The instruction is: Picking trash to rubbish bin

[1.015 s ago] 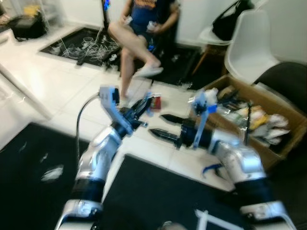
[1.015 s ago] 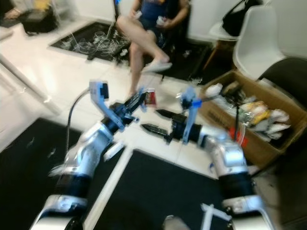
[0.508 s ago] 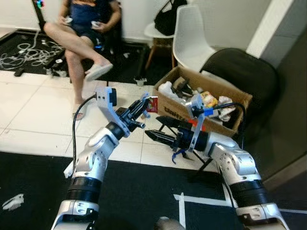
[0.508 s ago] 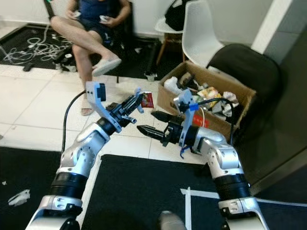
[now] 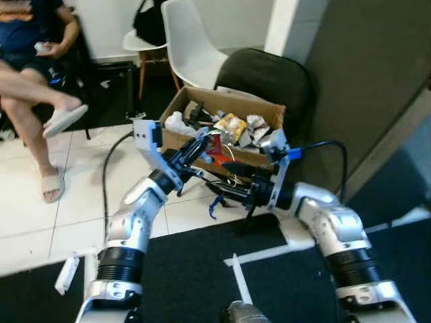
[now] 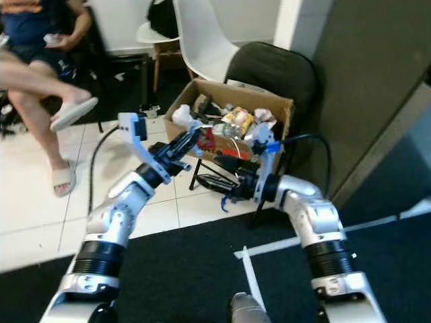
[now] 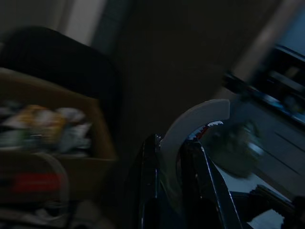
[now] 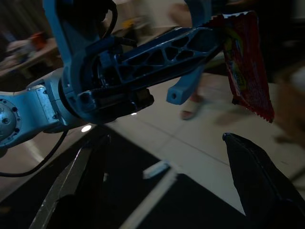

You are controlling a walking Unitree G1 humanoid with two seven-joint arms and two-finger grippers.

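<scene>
My left gripper is shut on a red snack wrapper, held up just before the front wall of a brown cardboard box that serves as the bin and holds several pieces of trash. In the right wrist view the red wrapper hangs from the left gripper's blue-lit fingers. The left wrist view is dark, with a pale curved strip between the black fingers. My right gripper stands open just below and right of the wrapper, with nothing between its fingers.
A dark padded chair stands behind the box, a white chair further back. A person sits at the left with crossed legs. Grey wall on the right. Black mat with white tape lines lies below my arms.
The camera has swung to the right, so the box now sits straight ahead and closer. Both arms have turned with it, and the left gripper still holds the wrapper.
</scene>
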